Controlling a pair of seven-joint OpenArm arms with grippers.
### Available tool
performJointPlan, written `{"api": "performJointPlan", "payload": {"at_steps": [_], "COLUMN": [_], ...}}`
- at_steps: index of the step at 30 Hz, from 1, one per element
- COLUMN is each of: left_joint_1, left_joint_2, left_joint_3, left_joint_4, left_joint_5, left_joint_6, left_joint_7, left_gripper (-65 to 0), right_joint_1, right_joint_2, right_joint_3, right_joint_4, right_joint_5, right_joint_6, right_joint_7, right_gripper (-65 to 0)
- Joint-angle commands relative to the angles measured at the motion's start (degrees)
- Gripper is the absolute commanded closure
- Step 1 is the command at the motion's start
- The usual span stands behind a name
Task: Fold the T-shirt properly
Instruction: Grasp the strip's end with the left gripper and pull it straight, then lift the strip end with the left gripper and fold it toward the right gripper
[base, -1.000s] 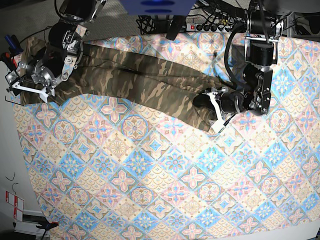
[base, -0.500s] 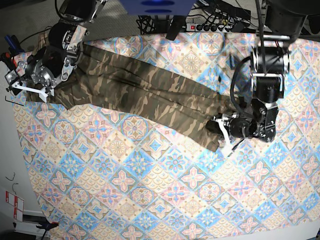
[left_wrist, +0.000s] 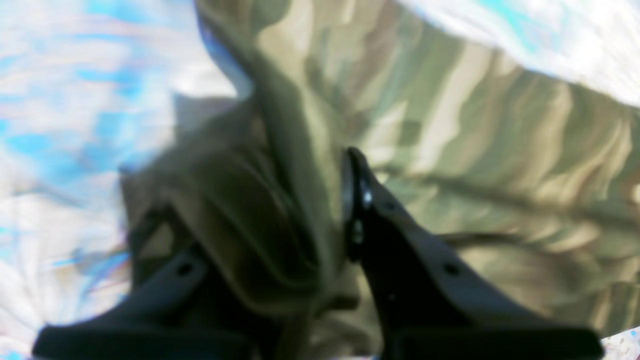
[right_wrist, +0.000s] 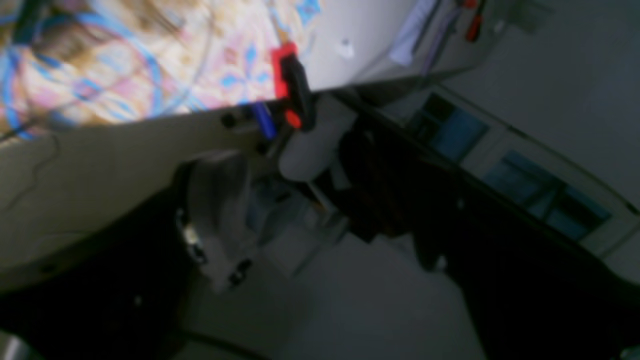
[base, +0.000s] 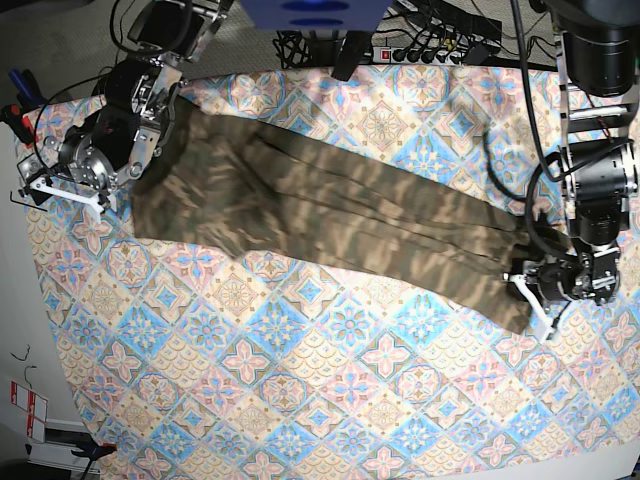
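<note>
While the left gripper pinches the T-shirt at one end, the right gripper stands wide, empty, at the T-shirt's opposite end.

You see the T-shirt in olive, brown and tan camouflage, on a pastel blue-pink diamond-patterned tablecloth

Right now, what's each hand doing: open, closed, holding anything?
Left hand: closed on a bunch of the T-shirt.
Right hand: open, empty, at the shirt's other end by the table edge.
</note>
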Motion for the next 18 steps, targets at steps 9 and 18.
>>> {"api": "performJointPlan", "payload": {"at_steps": [9,18], "left_joint_1": [-1.7,-2.0], "left_joint_2": [0.5,0.1], "left_joint_3": [1.4,1.1], "left_joint_4": [1.0,1.1], "left_joint_5": [1.3,1.0], "left_joint_6": [-0.9,-0.9], "left_joint_7": [0.1,0.4], "left_gripper": [-7.9,-7.8], "right_joint_1": [0.8,0.8], "right_joint_2": [-1.5,-1.5], "right_joint_3": [-0.1,0.0], "right_joint_4": [1.0,1.0], "right_joint_5": [-1.1,-1.1], "right_joint_6": [-0.3,-0.3], "right_joint_7": [-0.6,-0.6], "right_gripper": [-48.3,-48.3]}}
